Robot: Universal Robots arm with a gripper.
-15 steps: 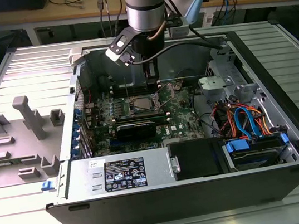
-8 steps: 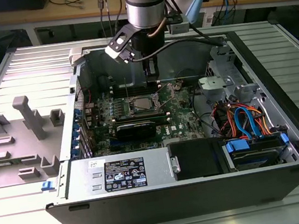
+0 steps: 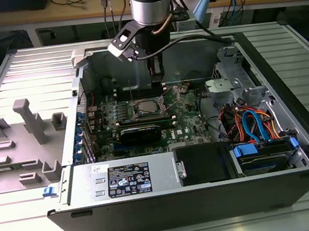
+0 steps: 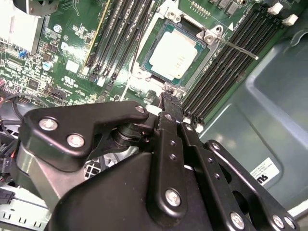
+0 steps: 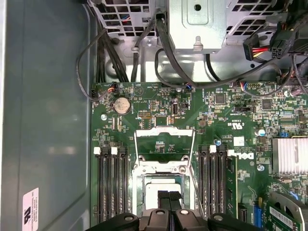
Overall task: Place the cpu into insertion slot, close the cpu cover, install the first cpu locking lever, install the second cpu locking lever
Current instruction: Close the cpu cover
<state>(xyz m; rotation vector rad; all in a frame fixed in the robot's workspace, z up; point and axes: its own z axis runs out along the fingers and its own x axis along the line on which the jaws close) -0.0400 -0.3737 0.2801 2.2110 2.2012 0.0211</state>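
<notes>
The cpu [image 4: 175, 53] lies flat in the insertion slot [image 3: 145, 109], silver top up, on the green board inside the open computer case. The cpu cover [image 5: 164, 130] stands swung open away from the slot, with green board showing through its window. A thin metal locking lever [image 4: 236, 48] sticks out unlatched beside the slot. My gripper [image 5: 169, 196] hovers just above the edge of the cpu [image 5: 153, 188]. Its two black fingertips are together and hold nothing. In the exterior view my gripper [image 3: 157, 79] hangs straight down over the slot's far side.
Black memory slots [image 5: 111, 187] flank the slot on both sides. A finned heat sink [image 5: 290, 155] and a dark card [image 3: 139, 133] sit nearby. Cables [image 3: 254, 124] and a drive cage fill the case at the exterior view's right. A grey fixture [image 3: 27, 120] stands outside at its left.
</notes>
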